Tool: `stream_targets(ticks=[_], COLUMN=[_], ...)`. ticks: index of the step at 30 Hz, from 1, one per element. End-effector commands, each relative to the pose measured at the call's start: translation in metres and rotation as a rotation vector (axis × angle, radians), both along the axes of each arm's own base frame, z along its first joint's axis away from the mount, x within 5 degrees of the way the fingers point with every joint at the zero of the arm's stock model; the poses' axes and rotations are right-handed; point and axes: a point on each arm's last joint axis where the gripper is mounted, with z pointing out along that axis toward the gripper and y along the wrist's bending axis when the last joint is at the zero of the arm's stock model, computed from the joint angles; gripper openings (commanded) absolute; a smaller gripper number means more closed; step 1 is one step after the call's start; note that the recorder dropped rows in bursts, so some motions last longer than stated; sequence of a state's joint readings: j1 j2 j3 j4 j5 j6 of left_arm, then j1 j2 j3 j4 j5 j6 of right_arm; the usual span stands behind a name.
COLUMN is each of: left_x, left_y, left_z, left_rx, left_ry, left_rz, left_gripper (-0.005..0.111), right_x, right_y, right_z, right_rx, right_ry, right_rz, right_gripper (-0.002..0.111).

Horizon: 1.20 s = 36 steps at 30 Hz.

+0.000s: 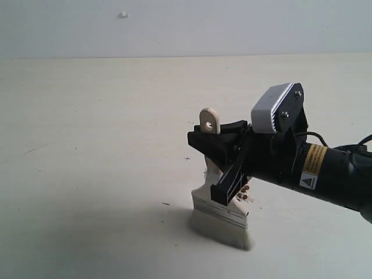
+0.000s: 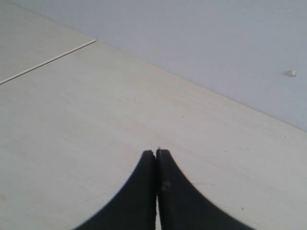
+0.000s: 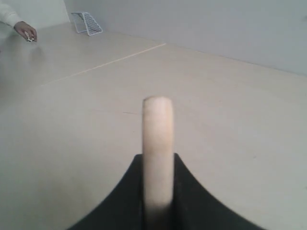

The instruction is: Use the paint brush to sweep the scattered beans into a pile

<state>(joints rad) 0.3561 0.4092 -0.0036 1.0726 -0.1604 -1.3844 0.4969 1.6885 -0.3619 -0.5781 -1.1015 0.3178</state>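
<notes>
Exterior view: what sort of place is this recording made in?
Probably a robot test bench in a lab: a pale table against a plain wall, with the right gripper holding a paint brush beside a few beans.

The desk (image 1: 87, 145) is a pale, off-white surface with faint wood grain. A thin straight seam (image 2: 48, 61) runs across it. A short dark scratch (image 1: 35, 149) and a small cross-shaped mark (image 1: 187, 158) show on the surface. Behind the desk stands a plain light grey wall (image 1: 232, 26), which carries one small white fitting (image 1: 123, 14). A white wire grid (image 3: 88, 22) stands at the far edge of the desk, near the wall.
</notes>
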Motion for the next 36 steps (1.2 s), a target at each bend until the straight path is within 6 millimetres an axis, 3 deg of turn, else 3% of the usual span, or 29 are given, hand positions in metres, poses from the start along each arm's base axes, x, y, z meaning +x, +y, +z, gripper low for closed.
stream_targets(ticks=[1, 8, 13, 26, 36], left_x=[-0.001, -0.001, -0.001, -0.001, -0.001], left_y=[0.0, 0.0, 0.0, 0.0, 0.0], left_z=[-0.001, -0.001, -0.001, -0.001, -0.001], left_rx=[-0.004, -0.004, -0.004, -0.004, -0.004], left_ry=[0.001, 0.001, 0.001, 0.001, 0.001], left_rz=[0.008, 0.008, 0.008, 0.008, 0.008], left_gripper=[0.0, 0.0, 0.0, 0.0, 0.0], right_x=[0.021, 0.057, 0.069, 0.064, 0.05], right_y=[-0.004, 0.003, 0.009, 0.014, 0.009], right_z=[-0.005, -0.013, -0.016, -0.009, 0.035], right_rx=[-0.102, -0.209, -0.205, -0.084, -0.05], right_ry=[-0.057, -0.085, -0.092, -0.019, -0.026], right_rz=[-0.039, -0.082, -0.083, -0.037, -0.022], right_gripper=[0.0, 0.0, 0.0, 0.0, 0.0])
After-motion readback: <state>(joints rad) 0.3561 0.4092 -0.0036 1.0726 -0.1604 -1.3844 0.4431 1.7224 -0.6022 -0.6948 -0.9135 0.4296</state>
